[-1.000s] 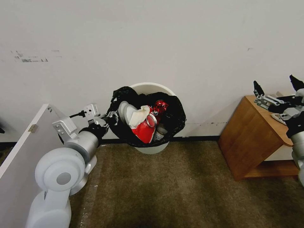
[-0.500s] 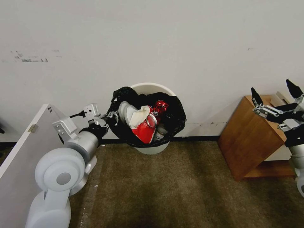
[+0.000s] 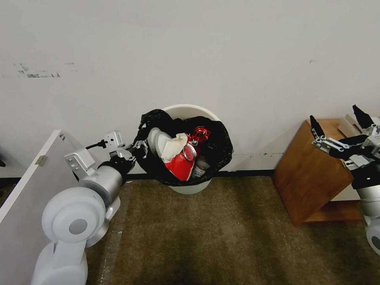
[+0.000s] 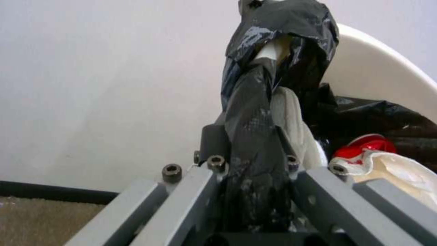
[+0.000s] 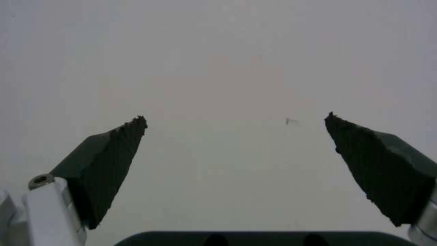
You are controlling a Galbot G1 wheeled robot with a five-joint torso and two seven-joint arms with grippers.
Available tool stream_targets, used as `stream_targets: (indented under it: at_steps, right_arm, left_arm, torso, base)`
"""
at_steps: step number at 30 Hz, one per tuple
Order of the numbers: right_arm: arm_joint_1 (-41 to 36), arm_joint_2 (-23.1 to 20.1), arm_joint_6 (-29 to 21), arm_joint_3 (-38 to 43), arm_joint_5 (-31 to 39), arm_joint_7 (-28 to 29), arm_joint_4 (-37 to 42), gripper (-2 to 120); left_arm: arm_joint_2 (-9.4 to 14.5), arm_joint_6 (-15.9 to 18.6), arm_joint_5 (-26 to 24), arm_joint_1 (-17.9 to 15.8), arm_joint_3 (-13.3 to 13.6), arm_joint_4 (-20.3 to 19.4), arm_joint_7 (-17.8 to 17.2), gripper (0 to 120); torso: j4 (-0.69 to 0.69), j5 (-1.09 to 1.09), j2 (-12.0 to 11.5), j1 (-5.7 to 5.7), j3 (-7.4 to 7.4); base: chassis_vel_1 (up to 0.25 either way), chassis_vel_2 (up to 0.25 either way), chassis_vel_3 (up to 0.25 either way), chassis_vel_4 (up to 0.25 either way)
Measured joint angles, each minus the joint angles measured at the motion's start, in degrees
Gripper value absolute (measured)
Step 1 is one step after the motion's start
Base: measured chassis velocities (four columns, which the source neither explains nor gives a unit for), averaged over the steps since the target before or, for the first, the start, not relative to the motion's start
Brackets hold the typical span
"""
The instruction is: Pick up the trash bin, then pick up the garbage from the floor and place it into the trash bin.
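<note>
The trash bin [image 3: 190,112], a round white bucket lined with a crinkled black bag, hangs tilted before the wall above the carpet. My left gripper [image 3: 139,147] is shut on the bag-covered rim at the bin's left side; in the left wrist view the black bag [image 4: 255,143] is pinched between my fingers [image 4: 214,140]. Garbage fills the bin: a white slipper [image 3: 157,140], white tissue [image 3: 174,145], a red packet [image 3: 180,164], a red can [image 3: 200,133] and a small bottle [image 3: 201,166]. My right gripper [image 3: 336,117] is open and empty at the right, over the wooden stand; its fingertips [image 5: 123,136] face the bare wall.
A wooden side table [image 3: 316,170] stands at the right against the wall. A white panel [image 3: 27,190] leans at the left beside my left arm. Brown carpet [image 3: 213,237] spreads in front, with a black baseboard [image 3: 245,173] along the white wall.
My right gripper has come down and shifted slightly left, staying open. The left arm and the bin have sunk very slightly.
</note>
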Motion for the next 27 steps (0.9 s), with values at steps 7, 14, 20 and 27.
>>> stream_targets:
  at_steps: [7, 14, 20, 27]
  right_arm:
    - [0.16, 0.12, 0.02, -0.03, -0.03, -0.20, 0.22, 100]
    - [0.48, 0.13, 0.02, -0.07, -0.03, -0.22, 0.27, 100]
    - [0.57, 0.22, 0.00, -0.30, -0.02, -0.23, 0.34, 100]
    - [0.69, 0.58, -0.01, -0.78, -0.29, -0.29, 0.32, 100]
  left_arm:
    - [-0.07, -0.02, 0.04, 0.22, 0.00, -0.20, -0.02, 4]
    - [-0.06, -0.03, 0.04, 0.22, -0.08, -0.26, -0.03, 4]
    - [-0.06, -0.03, 0.04, 0.26, -0.16, -0.36, -0.03, 4]
    - [-0.06, -0.04, -0.02, 0.09, -0.17, -0.36, -0.04, 4]
  torso:
    - [0.00, 0.00, 0.00, 0.00, 0.00]
    - [0.00, 0.00, 0.00, 0.00, 0.00]
    - [0.00, 0.00, 0.00, 0.00, 0.00]
    - [0.00, 0.00, 0.00, 0.00, 0.00]
  base:
    - [0.000, 0.000, 0.000, 0.000]
    - [0.000, 0.000, 0.000, 0.000]
    - [0.000, 0.000, 0.000, 0.000]
    - [0.000, 0.000, 0.000, 0.000]
